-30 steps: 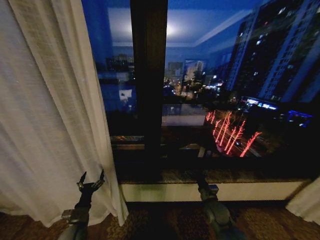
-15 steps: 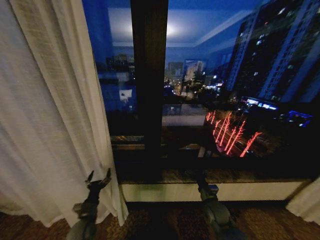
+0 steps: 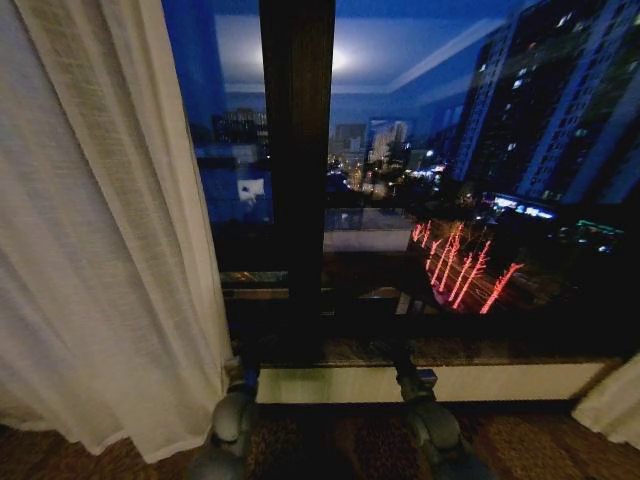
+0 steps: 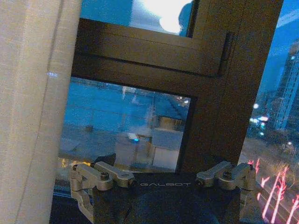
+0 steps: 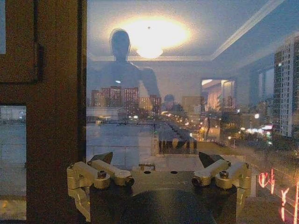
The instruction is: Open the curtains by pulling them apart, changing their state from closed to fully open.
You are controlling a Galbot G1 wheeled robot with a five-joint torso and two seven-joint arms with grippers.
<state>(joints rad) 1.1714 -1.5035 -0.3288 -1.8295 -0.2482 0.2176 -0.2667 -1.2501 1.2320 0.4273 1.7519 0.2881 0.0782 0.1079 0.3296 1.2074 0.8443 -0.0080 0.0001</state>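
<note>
left claw [image 4: 161,179]: moved right off the curtain [image 3: 90,250] | now low before the window frame [image 3: 297,170]

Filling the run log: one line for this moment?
curtains: apart, glass exposed | left gripper: open, empty | right gripper: open, empty, low at sill

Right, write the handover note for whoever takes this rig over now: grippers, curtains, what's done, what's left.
Left gripper: open, holding nothing, low by the inner edge of the left curtain panel, facing the window frame.
Right gripper: open, holding nothing, low in front of the window glass, right of the frame's centre post.
Curtains: the left panel is gathered at the left side of the window; the right panel shows as a bunch at the lower right corner.
Done: both panes are uncovered across the middle.
Left: judging by the head view, little or nothing; check that each panel sits fully at its side.
</note>
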